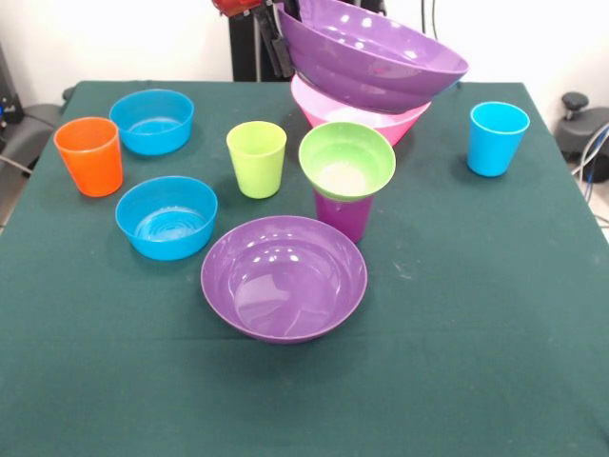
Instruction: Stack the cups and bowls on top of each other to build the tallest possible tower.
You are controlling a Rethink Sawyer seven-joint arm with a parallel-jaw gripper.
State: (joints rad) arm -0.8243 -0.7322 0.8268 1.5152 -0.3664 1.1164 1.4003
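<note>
I take the lime green cup (pixel 256 158) as my landmark, standing upright near the middle of the dark green table (pixel 476 333). Just to its right the purple cup (pixel 344 214) stands upright with the small green bowl (pixel 347 159) seated in its mouth, opening up; that is all the tower amounts to from here. In front of the lime cup, a little to the right, one wide purple bowl (pixel 284 277) rests on the cloth, right way up and touching nothing. To the lime cup's left lie the two blue bowls, one (pixel 166 217) slightly nearer me and one (pixel 151 121) further back, with the orange cup (pixel 89 155) beside them at the far left, all upright and apart from one another. Well to the right of the lime cup stands the light blue cup (pixel 498 138), alone. Behind and right of the lime cup the pink bowl (pixel 362 116) sits on the table, and above it the second wide purple bowl (pixel 371 55) hangs tilted, its left rim at the gripper (pixel 278 48) coming down from the top edge. I see dark fingers (pixel 276 52) against that rim, seemingly pinching it, but how wide they stand I cannot tell
</note>
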